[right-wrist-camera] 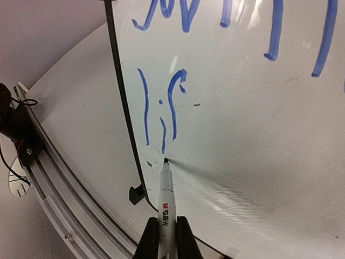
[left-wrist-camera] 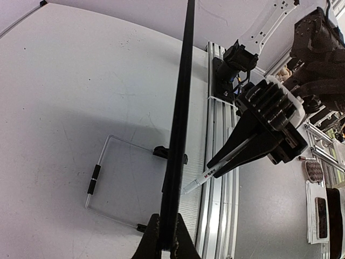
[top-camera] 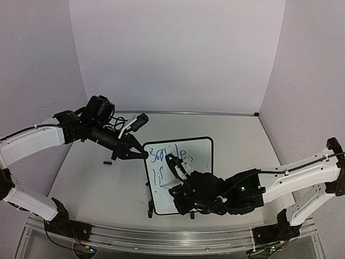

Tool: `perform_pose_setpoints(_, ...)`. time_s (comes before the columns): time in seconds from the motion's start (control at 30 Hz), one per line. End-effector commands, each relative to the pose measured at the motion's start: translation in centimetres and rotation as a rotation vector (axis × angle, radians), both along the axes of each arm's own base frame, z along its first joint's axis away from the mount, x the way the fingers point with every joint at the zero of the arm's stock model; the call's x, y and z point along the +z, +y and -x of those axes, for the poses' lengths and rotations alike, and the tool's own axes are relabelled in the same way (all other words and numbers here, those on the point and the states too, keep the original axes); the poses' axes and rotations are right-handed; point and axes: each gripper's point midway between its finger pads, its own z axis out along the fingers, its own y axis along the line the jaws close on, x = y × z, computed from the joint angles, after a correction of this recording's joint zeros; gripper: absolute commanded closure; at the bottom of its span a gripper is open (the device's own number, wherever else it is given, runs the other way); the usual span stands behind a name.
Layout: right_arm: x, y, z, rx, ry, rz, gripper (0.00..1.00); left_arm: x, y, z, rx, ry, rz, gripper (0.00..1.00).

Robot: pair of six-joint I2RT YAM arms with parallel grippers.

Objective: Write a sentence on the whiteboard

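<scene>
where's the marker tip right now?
Right wrist view, centre: the marker, held in the right tool, has its tip at the whiteboard, just below the blue "lif" near the board's left edge.

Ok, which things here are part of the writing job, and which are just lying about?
In the job: whiteboard, blue sentence, marker, left gripper clamping the board's edge, right gripper holding the marker.
Lying about: small black piece on the table, possibly a cap.

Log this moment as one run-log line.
left gripper shut on whiteboard edge | right gripper shut on marker | tip just under sentence second line | writing unfinished
</scene>
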Motion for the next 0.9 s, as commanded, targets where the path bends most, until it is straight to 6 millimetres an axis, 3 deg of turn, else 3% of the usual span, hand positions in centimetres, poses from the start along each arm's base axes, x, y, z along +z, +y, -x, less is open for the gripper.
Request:
perform_pose_setpoints(0.0, 0.2, 1.1, 0.3, 0.013, 0.001, 0.004, 1.0, -1.4, 0.7, -0.6, 0.039, -0.02, -0.069, 1.0)
perform_pose_setpoints(0.37, 0.9, 1.5, 0.0, 0.004, -0.025, -0.001, 1.0, -1.4, 0.7, -0.6, 0.039, -0.021, -0.069, 1.0)
perform_pose_setpoints(0.57, 3.1, 1.4, 0.5, 0.04, -0.024, -0.092, 1.0, -1.4, 0.6, -0.6, 0.038, -0.02, -0.068, 1.0)
perform_pose_setpoints(0.67, 4.3, 0.6, 0.2, 0.019, -0.037, -0.139, 1.0, -1.4, 0.6, -0.6, 0.036, -0.021, -0.066, 1.0)
perform_pose_setpoints(0.87, 4.5, -0.5, -0.5, -0.033, -0.061, -0.143, 1.0, -1.4, 0.6, -0.5, 0.035, -0.018, -0.066, 1.0)
